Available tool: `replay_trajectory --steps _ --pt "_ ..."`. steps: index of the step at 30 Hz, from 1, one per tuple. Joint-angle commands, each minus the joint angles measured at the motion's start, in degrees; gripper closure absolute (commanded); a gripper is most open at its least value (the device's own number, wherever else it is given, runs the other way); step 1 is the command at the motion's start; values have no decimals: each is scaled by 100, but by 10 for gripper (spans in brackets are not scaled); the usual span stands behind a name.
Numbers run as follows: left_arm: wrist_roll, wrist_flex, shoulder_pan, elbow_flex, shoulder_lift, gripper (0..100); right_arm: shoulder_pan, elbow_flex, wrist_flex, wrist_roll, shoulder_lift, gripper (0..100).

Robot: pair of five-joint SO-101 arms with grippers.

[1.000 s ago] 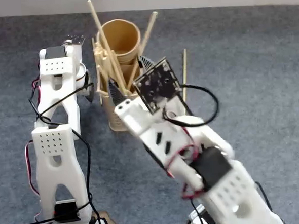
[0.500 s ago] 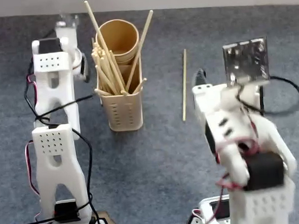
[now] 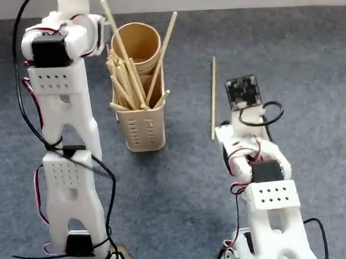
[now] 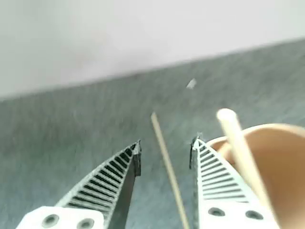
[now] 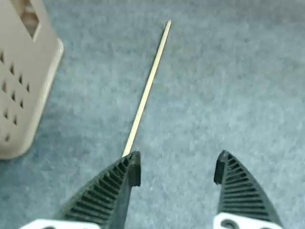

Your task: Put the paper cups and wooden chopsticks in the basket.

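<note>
Chopstick lying flat — long axis front-to-back, apart from basket.

Bright, soft, even light from overhead; faint shadow hugging the basket at six o'clock.

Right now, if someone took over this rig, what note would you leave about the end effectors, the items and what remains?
Left end effector: open, empty, up by the rim of the paper cups.
Right end effector: open, empty, over the near end of the loose chopstick.
Done: the cups and a bundle of chopsticks stand in the basket.
Left: the loose chopstick lies flat on the carpet, on the right arm's side of the basket; it has to go in.
</note>
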Motion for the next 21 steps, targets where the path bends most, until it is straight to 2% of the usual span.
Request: replay_trajectory --steps 1,9,15,18,21 --pt "26 -26 374 -365 -752 815 57 171 -110 53 4 746" --pt "35 70 444 -330 -1552 815 57 409 -127 53 4 746" --pt "18 782 1270 -312 -1437 815 48 418 -127 26 13 746" --pt "26 782 1077 -374 -1305 815 136 418 -127 53 13 746" --pt "35 782 295 -374 -1596 815 312 409 -295 53 13 746"
